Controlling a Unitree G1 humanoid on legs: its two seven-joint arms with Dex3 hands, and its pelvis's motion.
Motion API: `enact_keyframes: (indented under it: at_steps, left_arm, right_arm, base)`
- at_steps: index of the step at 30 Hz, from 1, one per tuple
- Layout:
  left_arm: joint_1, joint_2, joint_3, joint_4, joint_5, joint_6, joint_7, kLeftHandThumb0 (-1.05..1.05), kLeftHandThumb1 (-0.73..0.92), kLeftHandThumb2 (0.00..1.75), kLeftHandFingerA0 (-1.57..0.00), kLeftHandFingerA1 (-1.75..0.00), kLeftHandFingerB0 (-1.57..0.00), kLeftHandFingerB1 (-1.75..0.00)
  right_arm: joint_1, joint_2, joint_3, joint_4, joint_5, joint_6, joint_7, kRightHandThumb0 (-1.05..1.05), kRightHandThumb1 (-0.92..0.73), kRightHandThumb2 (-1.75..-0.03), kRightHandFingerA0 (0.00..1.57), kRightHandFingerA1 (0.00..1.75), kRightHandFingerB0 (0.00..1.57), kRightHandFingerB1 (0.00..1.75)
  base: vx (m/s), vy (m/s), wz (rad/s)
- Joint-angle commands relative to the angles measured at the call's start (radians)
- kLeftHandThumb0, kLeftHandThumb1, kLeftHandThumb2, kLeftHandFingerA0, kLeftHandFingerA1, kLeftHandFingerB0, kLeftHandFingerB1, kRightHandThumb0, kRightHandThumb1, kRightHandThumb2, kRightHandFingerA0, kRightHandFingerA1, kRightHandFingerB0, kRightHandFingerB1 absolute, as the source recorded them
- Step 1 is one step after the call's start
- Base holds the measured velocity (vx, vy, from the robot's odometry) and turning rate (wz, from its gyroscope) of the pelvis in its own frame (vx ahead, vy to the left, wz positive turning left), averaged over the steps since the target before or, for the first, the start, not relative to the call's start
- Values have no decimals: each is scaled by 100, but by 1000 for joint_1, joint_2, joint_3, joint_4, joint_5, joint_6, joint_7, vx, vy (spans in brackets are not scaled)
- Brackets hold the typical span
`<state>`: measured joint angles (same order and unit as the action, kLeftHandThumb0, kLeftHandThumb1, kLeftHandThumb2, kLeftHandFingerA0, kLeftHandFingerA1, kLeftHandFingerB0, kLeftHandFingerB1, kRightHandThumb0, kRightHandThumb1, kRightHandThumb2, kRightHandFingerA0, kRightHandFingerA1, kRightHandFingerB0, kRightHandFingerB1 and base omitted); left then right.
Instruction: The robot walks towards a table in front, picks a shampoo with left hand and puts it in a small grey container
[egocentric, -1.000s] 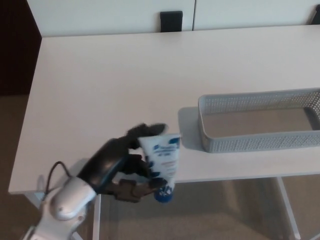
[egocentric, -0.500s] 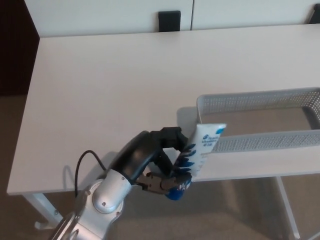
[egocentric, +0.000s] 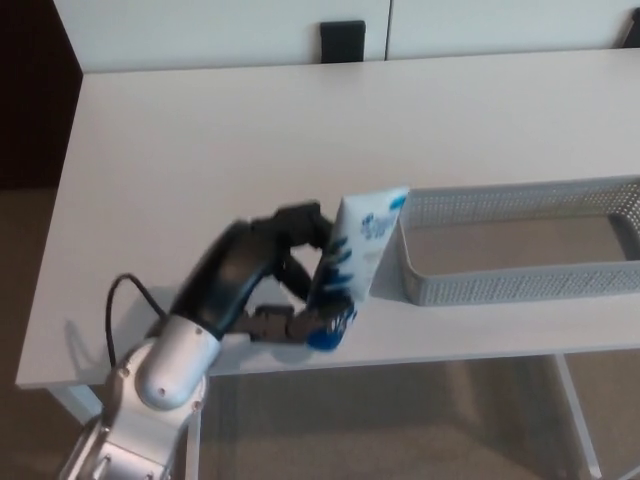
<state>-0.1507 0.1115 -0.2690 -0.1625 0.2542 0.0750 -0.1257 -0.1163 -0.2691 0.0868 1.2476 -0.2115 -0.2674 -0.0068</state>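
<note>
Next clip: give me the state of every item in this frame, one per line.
left robot hand: shut on shampoo tube.
shampoo tube: lifted, tilted, blue cap lowest, outside the grey container, by its left end.
grey container: upright on table, empty.
right robot hand: not in view.

The tabletop (egocentric: 200, 150) is a smooth, matt white board. The grey container (egocentric: 520, 287) looks like matt plastic, its walls pierced all over in a fine mesh. The shampoo tube (egocentric: 366, 232) is white plastic with a slight gloss and blue print. The left robot hand (egocentric: 290, 268) is black with a dull sheen; its forearm shell (egocentric: 165, 368) is smooth, glossy silver-grey.
</note>
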Motion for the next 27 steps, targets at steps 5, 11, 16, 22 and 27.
enact_keyframes:
  at_steps: [5,11,16,22,27]
  left_arm:
    - [-152,20,57,-319,-33,154,-95,-9,74,73,-100,-129,-85,-104]
    - [-315,76,-34,-252,147,166,-105,-18,79,72,-76,-166,-65,-142]
    - [-499,25,-154,-80,226,300,-137,-13,75,68,-81,-155,-77,-126]
    - [-688,-84,-218,172,219,374,-155,-16,78,66,-93,-147,-73,-130]
    - [-784,-137,-246,337,217,359,-161,-15,75,69,-104,-131,-82,-86]
  right_arm:
    - [-8,-25,0,7,-6,8,11,-39,-55,-78,64,56,51,51]
    - [11,-22,6,12,-10,10,2,-32,-67,-59,73,45,58,40]
    - [11,-19,11,15,-16,11,1,-31,-65,-60,75,47,57,40]
    - [-2,-10,4,10,-9,17,5,-30,-64,-59,75,48,58,41]
    - [-13,-2,12,10,-18,17,2,-31,-65,-60,74,48,57,40]
  base:
    - [0,0,0]
    - [0,0,0]
    - [0,0,0]
    - [0,0,0]
    - [0,0,0]
